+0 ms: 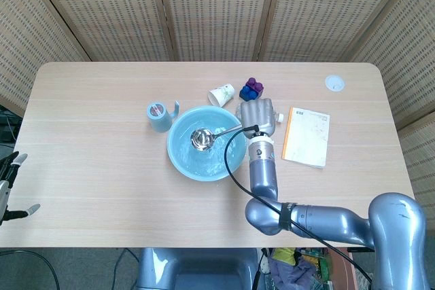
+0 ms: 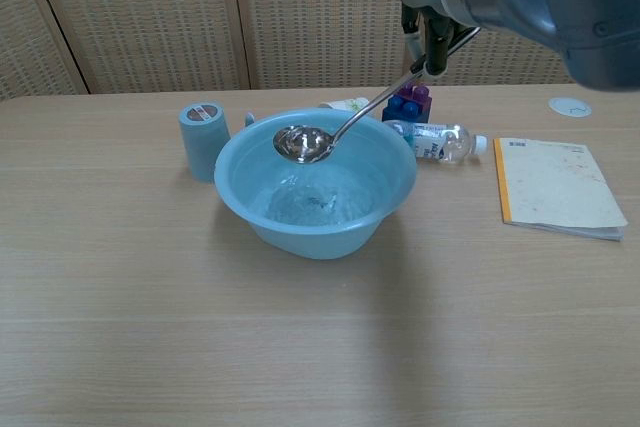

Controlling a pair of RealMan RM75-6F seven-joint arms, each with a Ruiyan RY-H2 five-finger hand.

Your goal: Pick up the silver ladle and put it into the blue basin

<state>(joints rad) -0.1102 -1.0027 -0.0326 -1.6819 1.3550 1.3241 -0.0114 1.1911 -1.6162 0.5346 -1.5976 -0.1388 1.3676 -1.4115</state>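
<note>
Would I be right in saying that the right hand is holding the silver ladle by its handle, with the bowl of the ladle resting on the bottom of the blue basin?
Not quite. The right hand does hold the silver ladle by its handle, but its bowl hangs above the blue basin, about level with the rim, not resting on the bottom. The chest view shows this.
</note>
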